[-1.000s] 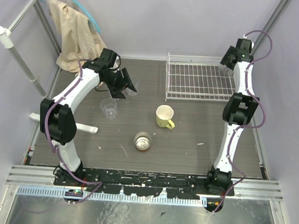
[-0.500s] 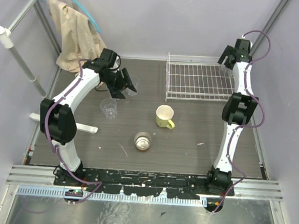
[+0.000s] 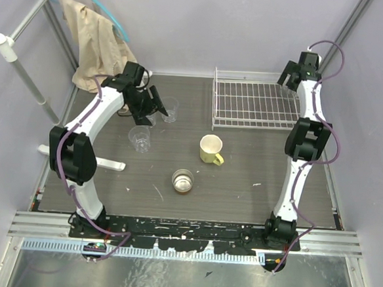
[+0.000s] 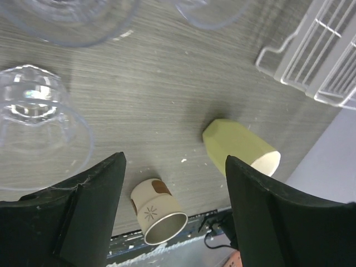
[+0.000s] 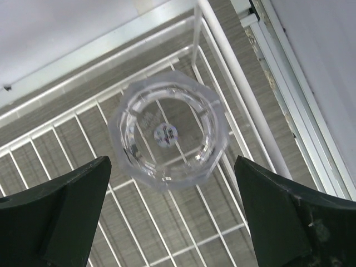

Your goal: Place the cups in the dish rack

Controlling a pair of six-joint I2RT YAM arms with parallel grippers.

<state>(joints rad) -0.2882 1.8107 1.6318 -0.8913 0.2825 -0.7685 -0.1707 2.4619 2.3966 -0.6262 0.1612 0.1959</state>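
Tumbler (image 5: 168, 134) now sits free in dish rack (image 5: 225, 55), far-right corner; right gripper (image 3: 290, 78) is still around it, jaws wide, empty. One cup loaded. Left gripper (image 4: 175, 164), open & empty, has shifted beside remaining tumblers (image 4: 39, 128), prob. next pick.

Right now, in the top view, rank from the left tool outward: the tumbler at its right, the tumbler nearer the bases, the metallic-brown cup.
1. Right-side tumbler, just beside the left tool.
2. Near tumbler, left of centre.
3. Metallic-brown cup, centre front.
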